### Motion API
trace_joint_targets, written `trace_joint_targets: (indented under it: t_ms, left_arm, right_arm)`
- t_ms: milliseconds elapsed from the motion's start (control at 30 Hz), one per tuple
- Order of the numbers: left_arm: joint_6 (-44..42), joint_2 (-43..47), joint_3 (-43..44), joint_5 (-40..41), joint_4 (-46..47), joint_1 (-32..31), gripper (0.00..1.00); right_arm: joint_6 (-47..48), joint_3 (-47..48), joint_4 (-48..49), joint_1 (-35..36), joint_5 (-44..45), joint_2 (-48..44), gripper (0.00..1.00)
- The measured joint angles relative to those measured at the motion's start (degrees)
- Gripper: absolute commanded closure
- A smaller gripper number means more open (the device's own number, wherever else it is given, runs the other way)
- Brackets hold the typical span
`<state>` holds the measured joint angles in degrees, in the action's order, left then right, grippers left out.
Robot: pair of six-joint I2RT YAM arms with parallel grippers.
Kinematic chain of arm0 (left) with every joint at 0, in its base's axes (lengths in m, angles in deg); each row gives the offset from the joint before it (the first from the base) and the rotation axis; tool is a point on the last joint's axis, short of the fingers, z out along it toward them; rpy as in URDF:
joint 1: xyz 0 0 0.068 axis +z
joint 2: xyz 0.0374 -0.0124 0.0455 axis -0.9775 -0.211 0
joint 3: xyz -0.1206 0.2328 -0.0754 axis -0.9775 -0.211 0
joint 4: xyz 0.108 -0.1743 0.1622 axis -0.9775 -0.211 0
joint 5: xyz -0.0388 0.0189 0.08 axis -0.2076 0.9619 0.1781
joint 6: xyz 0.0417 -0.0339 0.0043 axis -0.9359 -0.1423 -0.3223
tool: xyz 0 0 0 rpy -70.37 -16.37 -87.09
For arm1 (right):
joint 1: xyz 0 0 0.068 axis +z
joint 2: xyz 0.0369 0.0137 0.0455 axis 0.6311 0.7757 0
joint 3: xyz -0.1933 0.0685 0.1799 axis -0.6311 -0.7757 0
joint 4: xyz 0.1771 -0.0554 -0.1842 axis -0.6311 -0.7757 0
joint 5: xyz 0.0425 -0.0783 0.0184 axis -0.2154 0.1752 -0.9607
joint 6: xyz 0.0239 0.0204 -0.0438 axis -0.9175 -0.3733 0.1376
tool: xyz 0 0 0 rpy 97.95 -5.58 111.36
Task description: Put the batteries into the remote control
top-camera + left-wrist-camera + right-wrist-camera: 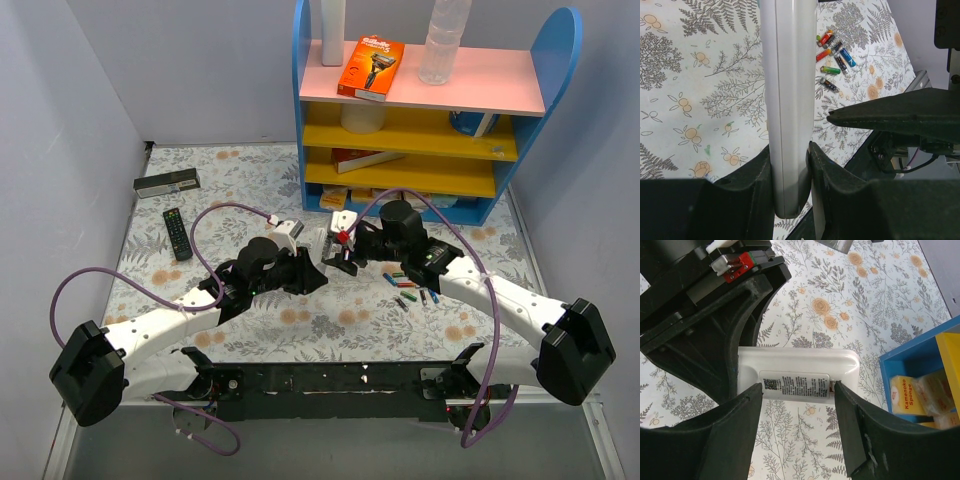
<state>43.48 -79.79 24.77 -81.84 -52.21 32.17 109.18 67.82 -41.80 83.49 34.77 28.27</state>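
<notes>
My left gripper [789, 148] is shut on the white remote control [788, 100] and holds it by one end above the table. In the right wrist view the remote control [800, 360] shows its back, with a labelled back cover [795, 386]. My right gripper [797, 385] is open and straddles that cover lengthwise. One fingertip is at each end, and a thin gap shows at the right end. The batteries [405, 290] lie loose on the floral cloth to the right of the grippers, and the same batteries [832, 55] appear in the left wrist view. In the top view both grippers meet mid-table, with the remote mostly hidden between them.
A blue shelf unit [420, 110] stands at the back right with a razor box [371, 67], a bottle [443, 40] and sponge packs [910, 395]. A black remote [177, 232] and a long dark box [167, 182] lie at the back left.
</notes>
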Motion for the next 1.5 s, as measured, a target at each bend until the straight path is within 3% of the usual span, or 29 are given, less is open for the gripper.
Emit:
trace_joint_targets:
  t_ms: [433, 967, 1500]
  left_arm:
    - [-0.33, 0.17, 0.0, 0.0, -0.2, 0.22, 1.0]
    - [-1.33, 0.2, 0.0, -0.35, -4.74, 0.31, 1.0]
    - [0.37, 0.04, -0.11, 1.97, -8.59, -0.07, 1.0]
  right_arm:
    - [0.0, 0.92, -0.61, 0.07, 0.79, 1.33, 0.34]
    - [-0.02, 3.82, -4.13, -0.96, -3.61, 6.1, 0.59]
    - [-2.14, 3.45, -1.99, 0.26, -2.89, 7.93, 0.72]
